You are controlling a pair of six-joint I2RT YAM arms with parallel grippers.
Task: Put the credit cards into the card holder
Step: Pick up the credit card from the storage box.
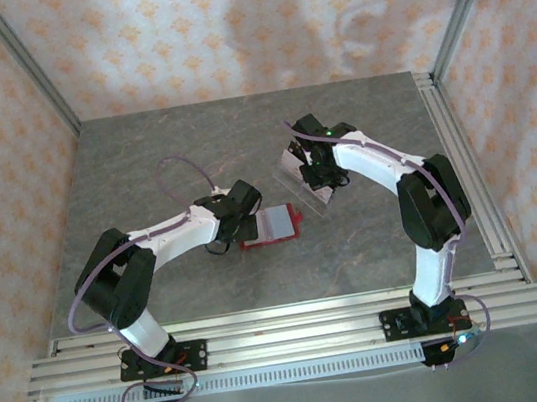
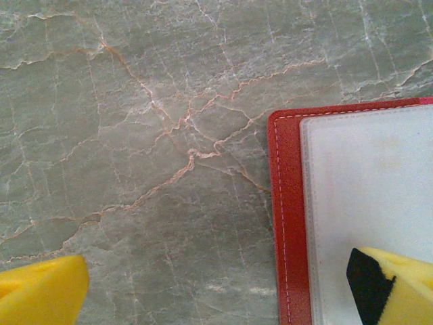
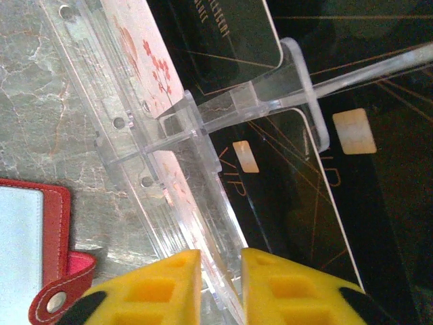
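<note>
Grey veined stone tabletop (image 1: 159, 146) beneath red card holder (image 1: 270, 226); peach floral walls (image 1: 222, 26)

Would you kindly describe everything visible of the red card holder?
The card holder is a red, leather-like wallet with pale stitching along its edge, lying open and flat on the table. A pale pocket covers its inside. A small red tab with a metal snap sticks out at one side. The open left pincer straddles one edge, one fingertip over the pocket; contact is unclear.
</note>
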